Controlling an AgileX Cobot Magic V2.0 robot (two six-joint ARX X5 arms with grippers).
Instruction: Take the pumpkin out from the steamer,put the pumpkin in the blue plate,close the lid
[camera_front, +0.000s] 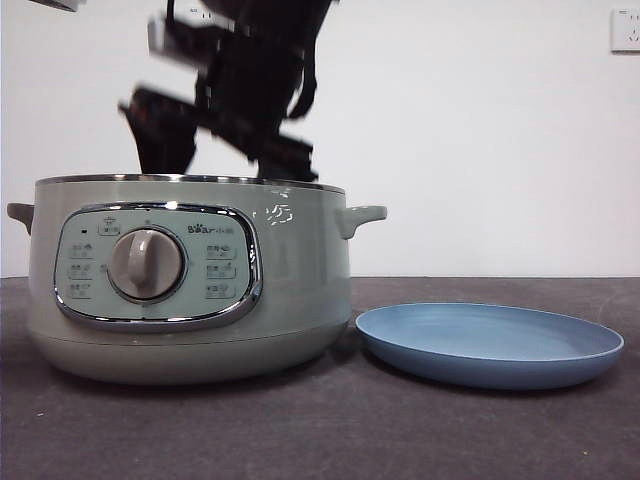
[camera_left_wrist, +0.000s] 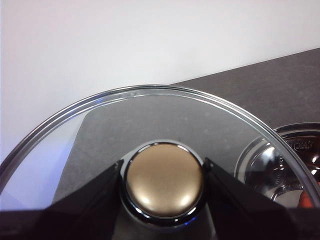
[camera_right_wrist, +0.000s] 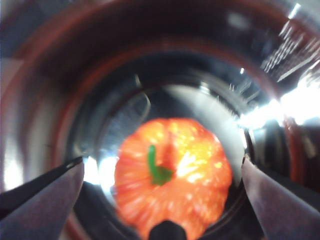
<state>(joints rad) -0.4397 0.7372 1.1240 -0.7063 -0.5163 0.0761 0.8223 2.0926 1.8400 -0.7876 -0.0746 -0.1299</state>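
Pumpkin (camera_right_wrist: 172, 175): lies inside steamer (camera_front: 190, 290), straddled by wide-spread right gripper (camera_right_wrist: 162, 195) jaws; centring is advised before closing. Lid (camera_left_wrist: 150, 125): knob is clamped by left gripper (camera_left_wrist: 164, 187), held aside.

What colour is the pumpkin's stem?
Green, on the orange pumpkin; the right wrist view shows it best.

Pumpkins: one (camera_right_wrist: 172, 175) — orange, green-stemmed
Steamers: one (camera_front: 190, 280)
Blue plates: one (camera_front: 490, 343)
Glass lids: one (camera_left_wrist: 150, 130)
Grippers: two — the left gripper (camera_left_wrist: 163, 187), the right gripper (camera_right_wrist: 162, 185)
Wall sockets: two (camera_front: 625, 30)
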